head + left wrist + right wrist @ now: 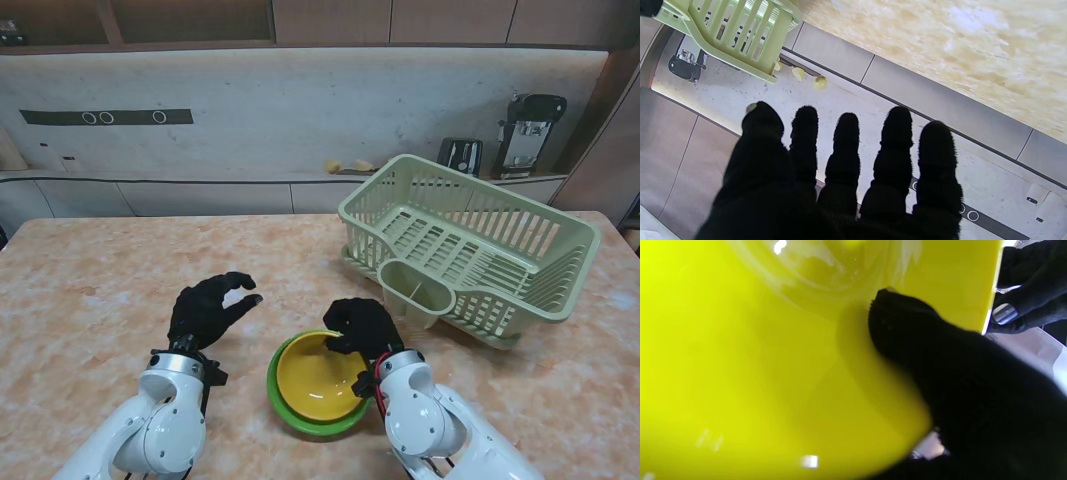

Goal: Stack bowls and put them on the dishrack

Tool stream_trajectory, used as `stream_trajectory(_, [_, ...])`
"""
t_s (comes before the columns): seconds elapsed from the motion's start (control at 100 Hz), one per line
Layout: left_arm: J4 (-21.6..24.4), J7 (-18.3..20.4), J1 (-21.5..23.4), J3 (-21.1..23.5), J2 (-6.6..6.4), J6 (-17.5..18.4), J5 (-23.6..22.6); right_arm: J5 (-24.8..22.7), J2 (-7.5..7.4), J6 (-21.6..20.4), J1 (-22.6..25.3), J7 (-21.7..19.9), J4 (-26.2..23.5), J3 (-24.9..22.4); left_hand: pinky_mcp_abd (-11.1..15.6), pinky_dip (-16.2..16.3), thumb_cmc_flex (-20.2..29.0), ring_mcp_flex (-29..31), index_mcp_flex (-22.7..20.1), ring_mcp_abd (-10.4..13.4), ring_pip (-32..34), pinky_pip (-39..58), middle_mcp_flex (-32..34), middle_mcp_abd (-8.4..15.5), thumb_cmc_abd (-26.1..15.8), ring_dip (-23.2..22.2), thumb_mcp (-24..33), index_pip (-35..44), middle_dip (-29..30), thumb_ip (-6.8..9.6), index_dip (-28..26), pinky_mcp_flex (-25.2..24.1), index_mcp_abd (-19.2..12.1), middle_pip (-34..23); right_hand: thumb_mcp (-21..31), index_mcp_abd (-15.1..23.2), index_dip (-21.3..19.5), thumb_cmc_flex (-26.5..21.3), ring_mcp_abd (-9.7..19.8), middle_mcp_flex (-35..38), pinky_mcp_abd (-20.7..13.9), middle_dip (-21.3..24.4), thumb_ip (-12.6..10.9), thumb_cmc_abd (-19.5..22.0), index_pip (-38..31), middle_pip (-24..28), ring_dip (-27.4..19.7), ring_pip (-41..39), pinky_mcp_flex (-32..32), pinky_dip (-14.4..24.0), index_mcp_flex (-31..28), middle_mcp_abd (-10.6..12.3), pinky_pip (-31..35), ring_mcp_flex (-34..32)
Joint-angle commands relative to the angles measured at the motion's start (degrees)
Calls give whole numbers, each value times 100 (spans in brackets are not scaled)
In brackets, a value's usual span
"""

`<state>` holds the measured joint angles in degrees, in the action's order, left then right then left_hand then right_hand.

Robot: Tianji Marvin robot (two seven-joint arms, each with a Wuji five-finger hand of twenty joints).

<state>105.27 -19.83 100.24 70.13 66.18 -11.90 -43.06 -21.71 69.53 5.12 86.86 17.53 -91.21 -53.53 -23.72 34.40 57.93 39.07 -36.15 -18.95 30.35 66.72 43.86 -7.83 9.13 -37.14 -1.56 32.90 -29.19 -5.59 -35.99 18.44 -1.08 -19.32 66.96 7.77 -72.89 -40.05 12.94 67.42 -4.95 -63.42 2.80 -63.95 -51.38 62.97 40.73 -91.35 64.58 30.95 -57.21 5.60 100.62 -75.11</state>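
Observation:
A yellow bowl [315, 378] sits nested in a green bowl [281, 404] held just above the table close to me, in the middle. My right hand [362, 326] is shut on the yellow bowl's far right rim, thumb inside the bowl [773, 360] and fingers [1023, 306] outside its wall. My left hand [207, 308] hovers open to the left of the bowls, fingers spread and holding nothing; the left wrist view shows its fingers [846, 160] apart in the air. The pale green dishrack [470, 245] stands at the far right.
A cutlery cup [418, 291] hangs on the dishrack's near side, just beyond my right hand. A toaster [460, 155] and a coffee machine [528, 132] stand on the counter behind. The table's marble top [90, 300] stretches left.

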Motion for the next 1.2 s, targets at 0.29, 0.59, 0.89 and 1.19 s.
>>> stream_trajectory(0.29, [-7, 18, 6, -5, 31, 32, 13, -405, 36, -420, 18, 306, -306, -92, 40, 90, 200, 79, -82, 29, 90, 146, 225, 84, -34, -72, -104, 137, -106, 34, -88, 18, -189, -87, 2300, 1730, 136, -1822, 502, 1042, -373, 99, -1188, 1407, -3498, 297, 10, 58, 162, 178, -1908, 590, 1263, -55])
stream_trajectory(0.59, [-18, 1, 10, -3, 33, 51, 19, -794, -21, -589, -3, 379, -639, -207, 38, 96, 192, 79, -92, 31, 99, 154, 239, 86, -41, -78, -109, 166, -111, 31, -83, 14, -197, -96, 2300, 1759, 140, -1786, 527, 1050, -399, 78, -1261, 1449, -3493, 277, 34, 61, 167, 202, -1904, 617, 1266, -57])
stream_trajectory(0.89, [-33, 7, -4, -10, 35, 54, 38, -1065, -50, -678, -44, 458, -913, -321, 39, 100, 191, 88, -101, 36, 107, 159, 252, 79, -51, -82, -108, 187, -114, 31, -74, 10, -206, -101, 2300, 1795, 135, -1763, 555, 1058, -430, 56, -1320, 1474, -3478, 268, 55, 65, 172, 218, -1900, 629, 1272, -59])
stream_trajectory(1.19, [-66, 41, -41, -24, 31, 65, 58, -1302, -86, -600, -110, 453, -1295, -532, 37, 101, 202, 81, -100, 28, 103, 158, 253, 89, -48, -81, -107, 197, -114, 31, -64, 9, -208, -97, 2300, 1817, 130, -1725, 558, 1043, -447, 46, -1373, 1531, -3463, 248, 61, 75, 174, 220, -1897, 665, 1260, -59])
